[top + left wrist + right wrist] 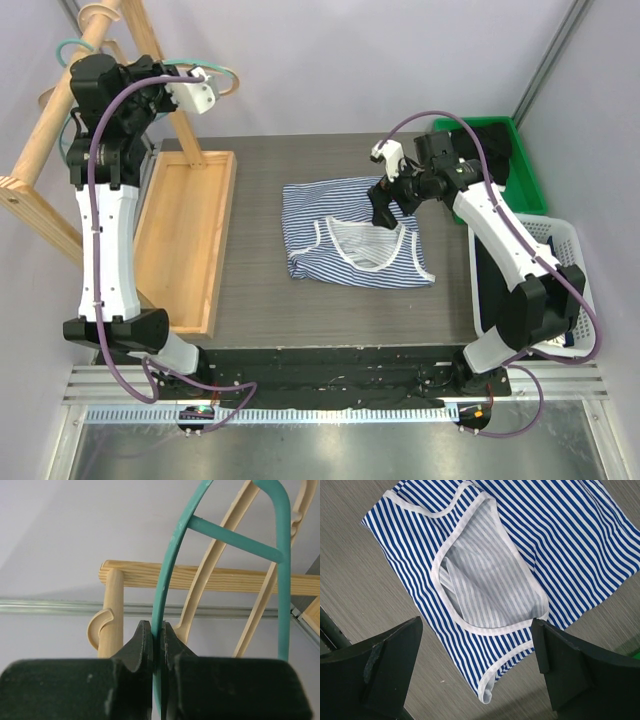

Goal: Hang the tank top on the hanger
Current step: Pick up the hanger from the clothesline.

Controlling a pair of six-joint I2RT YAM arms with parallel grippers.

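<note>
The striped navy-and-white tank top (340, 245) lies crumpled on the dark table, right of centre. My right gripper (385, 212) hovers just above its upper right part, open and empty. In the right wrist view the tank top (560, 540) lies below with its white-trimmed neck opening facing up, and the right gripper (476, 624) has its jaws spread wide on either side of a strap. My left gripper (205, 85) is raised at the wooden rack at the far left and is shut on the teal hanger (228, 75). In the left wrist view the left gripper (157, 630) pinches the hanger's (172, 550) thin rim.
A wooden rack (60, 130) stands at the far left with a wooden tray (185, 240) beside it. Tan hangers (215, 570) hang behind the teal one, by a wooden dowel (112, 610). A green bin (510, 160) and a white basket (560, 270) stand at the right edge.
</note>
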